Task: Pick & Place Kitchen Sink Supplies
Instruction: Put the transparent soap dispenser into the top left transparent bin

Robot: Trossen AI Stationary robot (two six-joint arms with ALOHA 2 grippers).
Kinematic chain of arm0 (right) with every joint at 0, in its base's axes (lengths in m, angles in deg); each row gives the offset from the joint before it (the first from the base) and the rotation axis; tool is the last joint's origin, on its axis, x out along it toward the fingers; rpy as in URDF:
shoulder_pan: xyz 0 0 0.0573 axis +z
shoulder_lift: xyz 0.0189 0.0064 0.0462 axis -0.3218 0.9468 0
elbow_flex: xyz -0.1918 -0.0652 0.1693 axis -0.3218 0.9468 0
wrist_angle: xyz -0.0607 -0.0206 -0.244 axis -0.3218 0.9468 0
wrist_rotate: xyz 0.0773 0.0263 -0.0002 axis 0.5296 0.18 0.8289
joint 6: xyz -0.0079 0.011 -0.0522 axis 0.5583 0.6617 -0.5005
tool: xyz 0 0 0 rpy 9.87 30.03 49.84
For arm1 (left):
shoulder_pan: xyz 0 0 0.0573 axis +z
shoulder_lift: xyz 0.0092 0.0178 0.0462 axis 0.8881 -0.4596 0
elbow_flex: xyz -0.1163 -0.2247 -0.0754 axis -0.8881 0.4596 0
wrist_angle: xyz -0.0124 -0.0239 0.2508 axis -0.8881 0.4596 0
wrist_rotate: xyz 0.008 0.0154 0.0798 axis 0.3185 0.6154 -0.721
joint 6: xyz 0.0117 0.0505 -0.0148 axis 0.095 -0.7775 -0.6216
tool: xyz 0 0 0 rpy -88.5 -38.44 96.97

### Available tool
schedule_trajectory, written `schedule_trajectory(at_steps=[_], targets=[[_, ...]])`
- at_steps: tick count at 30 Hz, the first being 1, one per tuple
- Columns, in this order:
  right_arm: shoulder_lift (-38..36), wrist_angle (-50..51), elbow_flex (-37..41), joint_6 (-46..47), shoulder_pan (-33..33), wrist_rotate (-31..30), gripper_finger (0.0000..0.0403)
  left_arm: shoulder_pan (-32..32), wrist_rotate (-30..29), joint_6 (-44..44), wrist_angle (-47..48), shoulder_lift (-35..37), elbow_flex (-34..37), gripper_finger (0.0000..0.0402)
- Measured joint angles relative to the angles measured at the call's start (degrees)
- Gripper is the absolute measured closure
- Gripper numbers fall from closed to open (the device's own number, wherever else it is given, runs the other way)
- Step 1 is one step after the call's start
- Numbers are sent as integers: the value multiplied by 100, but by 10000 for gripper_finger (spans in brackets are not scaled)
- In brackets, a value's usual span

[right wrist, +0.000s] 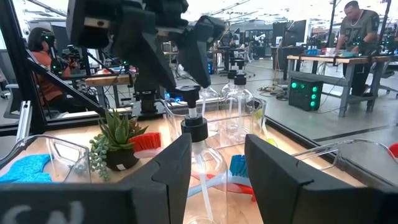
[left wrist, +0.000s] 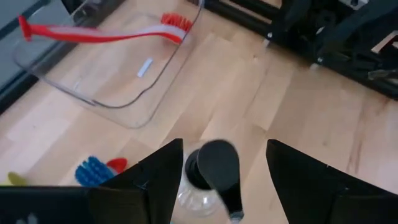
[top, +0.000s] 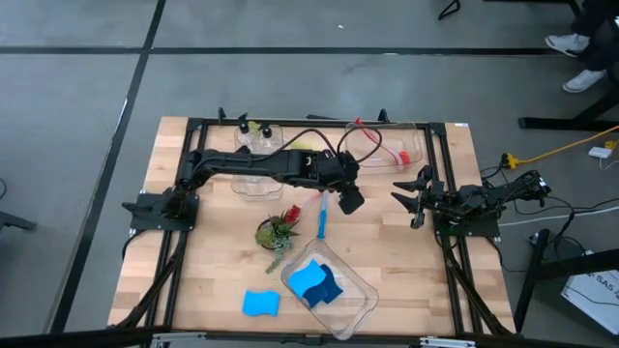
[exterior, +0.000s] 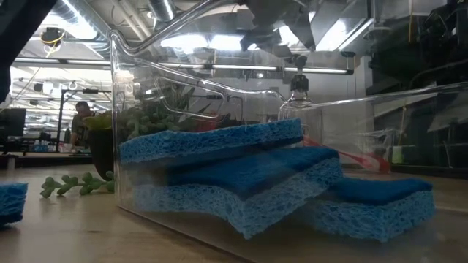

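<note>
My left gripper (top: pixel 346 200) (left wrist: pixel 224 144) hangs open over a small clear bottle with a black pump top (left wrist: pixel 214 171) (right wrist: pixel 200 158), one finger on either side of the pump. The bottle is upright right of the blue brush (top: pixel 321 215), which lies flat on the table. My right gripper (top: pixel 414 198) (right wrist: pixel 217 138) waits open at the table's right, pointing at the bottle. A near bin (top: pixel 360 302) holds blue sponges (top: pixel 317 283) (exterior: pixel 241 168). One more sponge (top: pixel 259 303) lies on the table left of it. A red brush (left wrist: pixel 106 34) lies in the far right bin (top: pixel 418 159). My left gripper comes at the bottle at a slant, tilted about halfway between straight down and level. I cannot tell whether one finger (left wrist: pixel 165 171) touches the black collar (left wrist: pixel 191 169) under the pump head. The other finger (left wrist: pixel 298 180) stands clear of the bottle.
A small potted plant (top: pixel 279 230) stands left of the blue brush. A far bin (top: pixel 242 184) with more clear bottles sits under my left arm. Black frame rails (top: pixel 440 164) run along the table's far and side edges. Bare wood lies between the two grippers.
</note>
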Motion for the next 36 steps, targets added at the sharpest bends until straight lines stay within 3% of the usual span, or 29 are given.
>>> schedule_trajectory(at_steps=[17,20,28,36], targets=[[0,0,0,16,-2,-2,254,26,-15,-260,-9,-240,8,185],[2,0,0,-3,-1,-2,254,30,-15,-260,-5,-242,8,210],[0,0,0,16,-1,-2,254,37,-15,-364,-1,-242,8,322],[0,0,0,-2,0,-1,254,36,-11,-457,-1,-242,8,322]])
